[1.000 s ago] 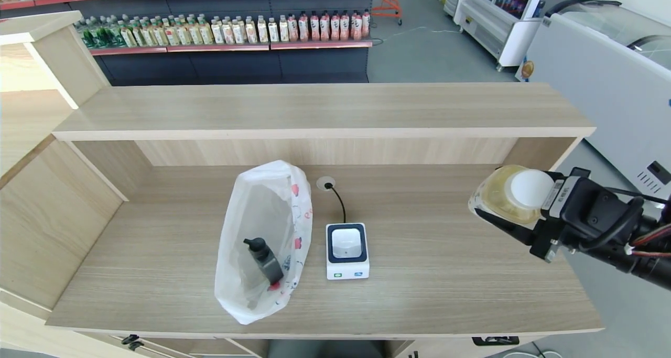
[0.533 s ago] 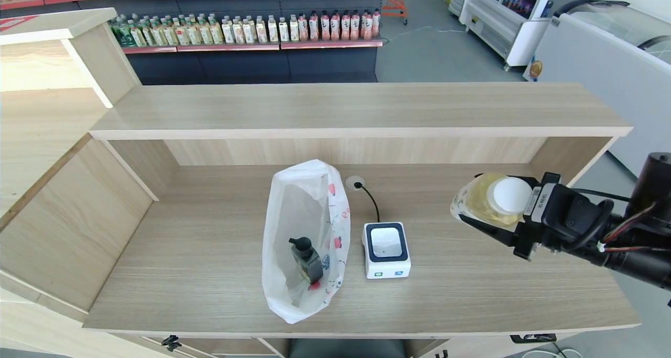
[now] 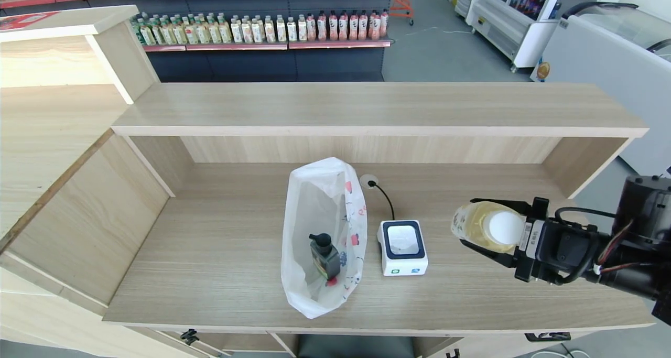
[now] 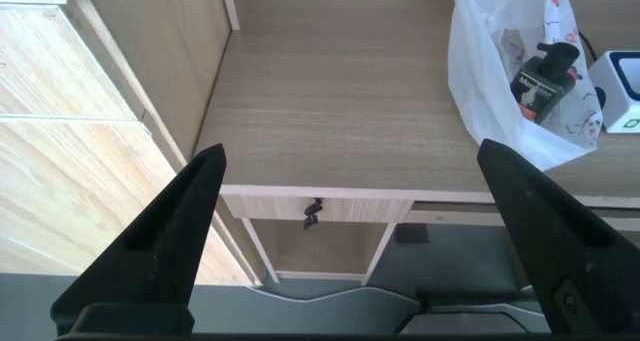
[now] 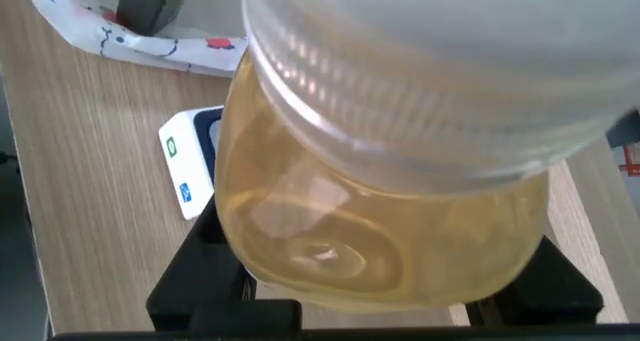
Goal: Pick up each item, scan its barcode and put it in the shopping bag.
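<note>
Bottle [image 3: 479, 224] is held roughly upright, cap up, by the right hand [image 3: 467, 223] closed around it, above the surface [image 3: 236, 253] near the scanner [image 3: 402, 247], evidently so its barcode can face the scan window before going into the bag [image 3: 303, 216]; left hand [image 4: 350, 151] hangs spread open, empty.

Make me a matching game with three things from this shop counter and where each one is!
Things:
1. yellow bottle
2. dark pump bottle
3. scanner

Places:
A. standing on the counter, just beside the shopping bag
B. held in the right gripper
C. lying inside the shopping bag

Pairs: 1-B, 2-C, 3-A.
</note>
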Available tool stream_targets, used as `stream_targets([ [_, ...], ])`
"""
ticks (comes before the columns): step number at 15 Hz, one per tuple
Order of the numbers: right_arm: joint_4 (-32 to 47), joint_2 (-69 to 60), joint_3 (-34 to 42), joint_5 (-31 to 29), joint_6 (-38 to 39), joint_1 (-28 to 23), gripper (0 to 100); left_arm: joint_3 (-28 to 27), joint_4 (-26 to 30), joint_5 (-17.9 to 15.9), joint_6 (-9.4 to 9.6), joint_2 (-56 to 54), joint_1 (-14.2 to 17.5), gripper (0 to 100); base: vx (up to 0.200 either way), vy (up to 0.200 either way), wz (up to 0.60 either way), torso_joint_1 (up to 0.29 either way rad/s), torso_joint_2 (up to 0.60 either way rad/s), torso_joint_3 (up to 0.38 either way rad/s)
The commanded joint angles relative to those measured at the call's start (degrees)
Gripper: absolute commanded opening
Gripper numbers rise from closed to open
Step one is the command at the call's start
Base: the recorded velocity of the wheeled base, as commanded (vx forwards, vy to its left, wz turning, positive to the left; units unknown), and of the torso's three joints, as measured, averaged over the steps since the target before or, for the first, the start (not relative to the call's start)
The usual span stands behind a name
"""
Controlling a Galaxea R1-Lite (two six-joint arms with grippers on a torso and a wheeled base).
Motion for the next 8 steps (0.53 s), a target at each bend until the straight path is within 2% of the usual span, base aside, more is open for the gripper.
stream_targets([
  [1,0.2,1.8,0.2,1.0,-1.2,-1.2,0,0.0,0.0,0.0,-0.01,0.0,0.1,100,0.0,0.0,0.0,0.0,0.0,0.0],
  [8,-1.4,8.3,-0.4,6.1,-8.7,-3.2,0,0.0,0.0,0.0,-0.01,0.0,0.1,100,0.0,0.0,0.0,0.0,0.0,0.0],
])
